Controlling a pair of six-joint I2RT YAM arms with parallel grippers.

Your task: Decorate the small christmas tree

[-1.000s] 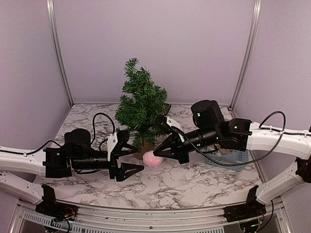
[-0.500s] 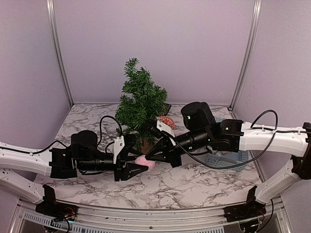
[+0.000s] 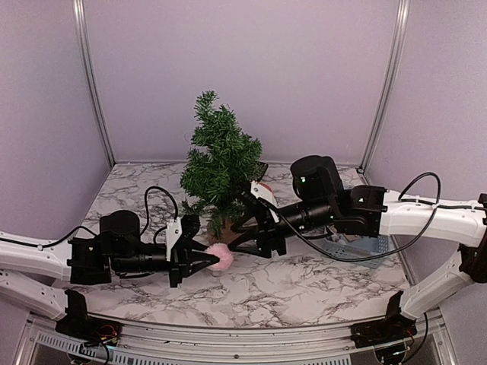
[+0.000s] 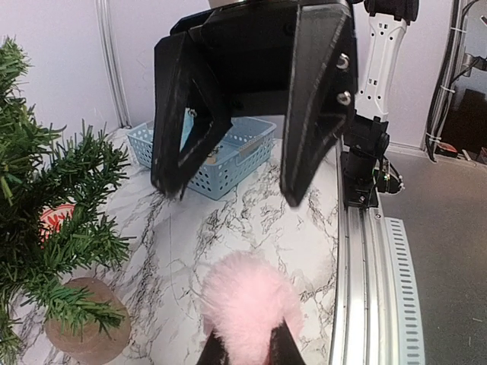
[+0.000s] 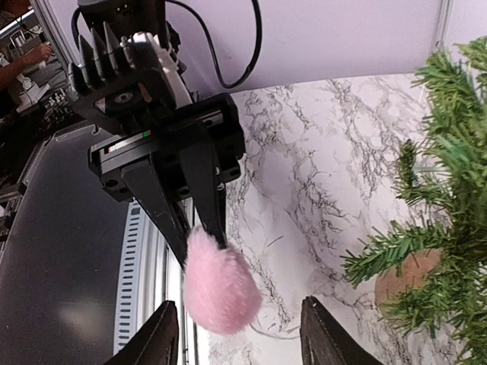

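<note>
The small christmas tree (image 3: 221,160) stands on its tan base (image 3: 226,228) at the table's middle back. In front of it, my left gripper (image 3: 202,260) is shut on a fluffy pink pom-pom (image 3: 221,258). In the left wrist view the pom-pom (image 4: 247,296) bulges out past the pinched fingertips (image 4: 215,351). My right gripper (image 3: 249,240) faces it from the right, open, its two fingers apart on either side of the pom-pom (image 5: 221,285) without touching it. Tree branches (image 5: 445,198) fill the right edge of the right wrist view.
A blue mesh basket (image 3: 358,247) sits on the marble table (image 3: 289,289) under the right arm, also visible behind the right gripper's fingers as the basket (image 4: 221,156). A red and white round object (image 3: 262,190) lies beside the tree. The table's metal edge rail (image 4: 373,289) is close.
The pom-pom passed from the right gripper to the left. The left gripper closed on it and drew back left; the right gripper opened and let go.
</note>
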